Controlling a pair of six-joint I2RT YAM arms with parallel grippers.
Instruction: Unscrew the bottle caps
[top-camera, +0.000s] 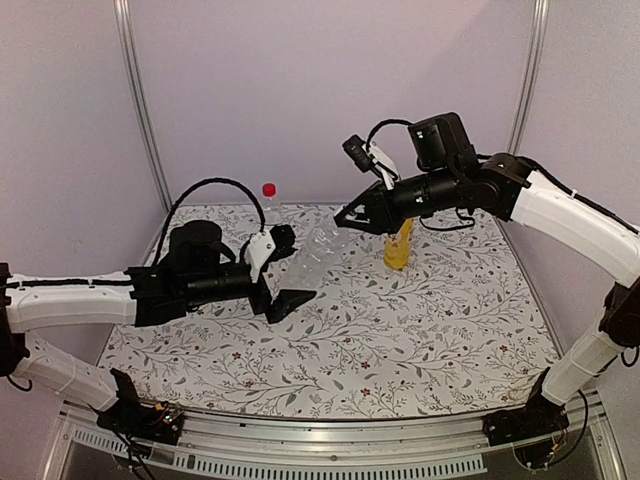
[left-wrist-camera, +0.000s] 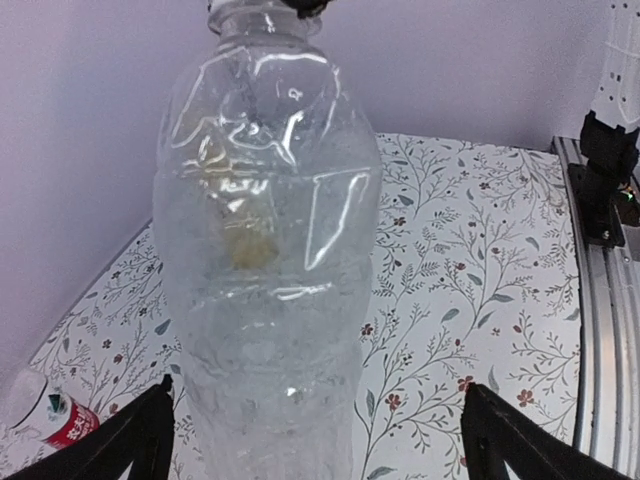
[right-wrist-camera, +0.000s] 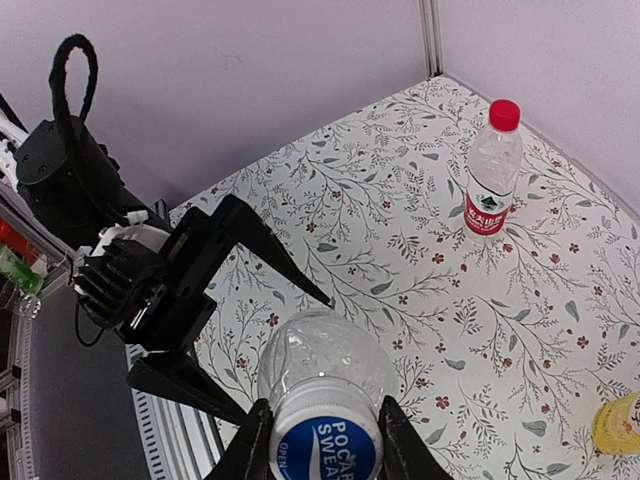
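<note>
My right gripper (right-wrist-camera: 325, 440) is shut on the blue cap (right-wrist-camera: 326, 452) of the clear unlabelled bottle (right-wrist-camera: 322, 360), gripping it from above. In the top view that bottle (top-camera: 318, 252) leans under the right gripper (top-camera: 346, 217). I cannot tell whether its base rests on the cloth. My left gripper (top-camera: 290, 268) is open. Its fingers (left-wrist-camera: 140, 435) stand either side of the bottle's lower body (left-wrist-camera: 265, 260) without touching it. The red-capped bottle with the red-and-white label (right-wrist-camera: 494, 170) stands at the back left. The yellow-orange bottle (top-camera: 398, 248) stands behind the right gripper.
A floral cloth (top-camera: 400, 340) covers the table. Pale walls with metal posts (top-camera: 140, 110) close the back and sides. A metal rail (top-camera: 330, 445) runs along the near edge. The red-labelled bottle also shows low left in the left wrist view (left-wrist-camera: 50, 412).
</note>
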